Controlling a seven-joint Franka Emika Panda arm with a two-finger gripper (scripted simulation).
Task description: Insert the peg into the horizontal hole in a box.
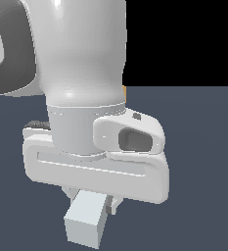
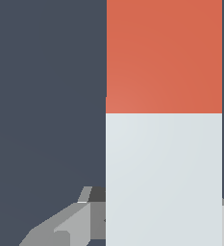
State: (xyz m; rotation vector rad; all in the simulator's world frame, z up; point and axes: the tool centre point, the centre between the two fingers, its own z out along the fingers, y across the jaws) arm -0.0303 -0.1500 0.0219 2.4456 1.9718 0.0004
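Note:
The peg (image 2: 164,158) fills much of the wrist view, pale grey-white near the hand and orange-red at its far end (image 2: 164,53). My gripper (image 2: 164,226) is shut on the pale part, with a grey finger (image 2: 84,221) showing beside it. In the exterior view the peg's pale end (image 1: 86,220) sticks out below the white hand, and the gripper (image 1: 92,198) clamps it just above. The box is hidden in both views. A thin orange sliver (image 1: 124,91) peeks out beside the arm; I cannot tell what it belongs to.
The white arm and hand (image 1: 96,166) fill most of the exterior view and block what lies behind them. Dark blue-grey floor (image 1: 203,171) shows on the exterior view's right and around the peg in the wrist view.

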